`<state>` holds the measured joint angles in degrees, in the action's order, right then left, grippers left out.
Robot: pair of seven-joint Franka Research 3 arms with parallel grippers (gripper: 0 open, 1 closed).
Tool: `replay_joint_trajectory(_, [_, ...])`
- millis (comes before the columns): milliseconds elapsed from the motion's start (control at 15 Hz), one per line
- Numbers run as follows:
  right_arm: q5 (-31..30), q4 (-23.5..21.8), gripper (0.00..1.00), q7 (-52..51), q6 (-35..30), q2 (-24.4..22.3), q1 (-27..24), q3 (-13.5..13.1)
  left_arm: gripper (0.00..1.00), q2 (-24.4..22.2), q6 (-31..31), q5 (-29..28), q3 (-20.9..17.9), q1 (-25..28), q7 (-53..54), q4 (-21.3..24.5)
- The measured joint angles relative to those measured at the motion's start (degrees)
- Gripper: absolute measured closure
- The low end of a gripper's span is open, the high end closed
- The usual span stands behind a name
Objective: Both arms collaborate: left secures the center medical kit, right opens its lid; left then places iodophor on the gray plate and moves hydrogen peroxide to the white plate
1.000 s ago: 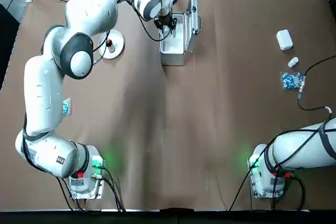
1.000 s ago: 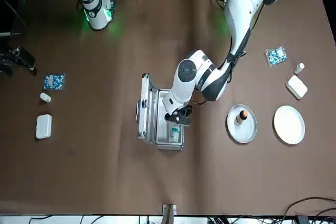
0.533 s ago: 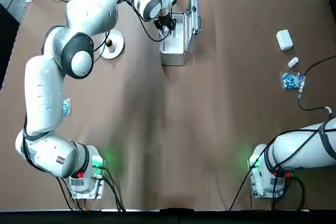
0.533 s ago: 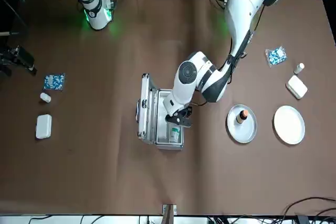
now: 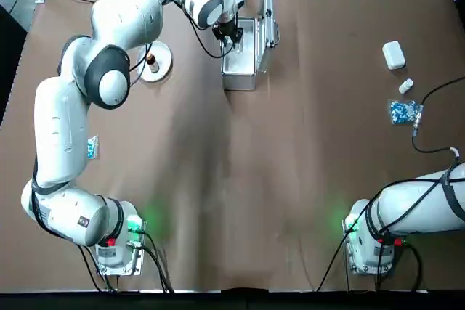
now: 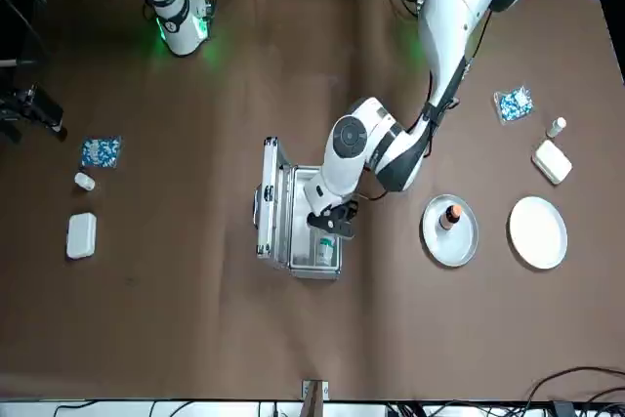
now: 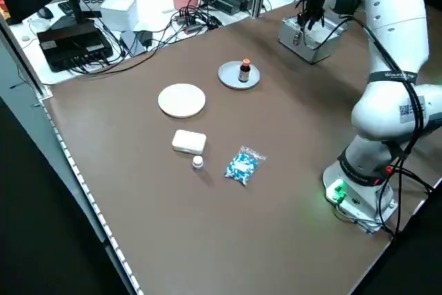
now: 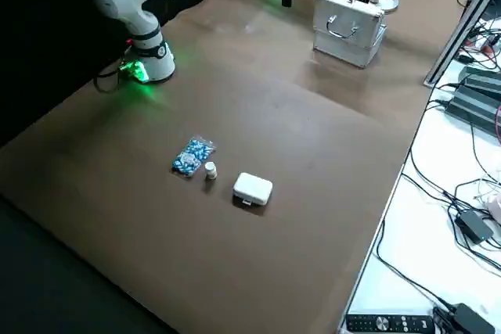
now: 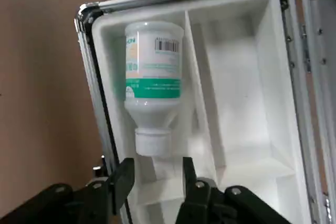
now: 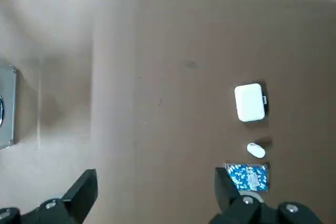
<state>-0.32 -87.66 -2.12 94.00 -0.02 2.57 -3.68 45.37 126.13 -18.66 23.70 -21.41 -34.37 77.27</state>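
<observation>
The silver medical kit sits at the table's far centre, its lid standing open. In its white foam lies the hydrogen peroxide, a white bottle with a green label, also visible in the front view. My left gripper hangs open over the kit, its fingers just off the bottle's cap on either side. The brown iodophor stands upright on the gray plate. Beside it is the white plate, bare. My right gripper is open and holds nothing, parked away from the kit.
A white box, a small vial and a blue packet lie at the table's right. A similar box and packet lie beyond the plates on the left arm's side.
The left wrist has shifted very slightly over the kit. Nothing else has moved.
</observation>
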Motion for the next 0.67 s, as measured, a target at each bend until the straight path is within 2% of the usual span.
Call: replay_joint_trajectory(667, [0.0, 0.0, 0.01, 0.0, 0.0, 0.2, 0.2, 0.1, 0.52, 1.8, 1.6, 0.0, -0.5, -0.2, 1.4, -1.3])
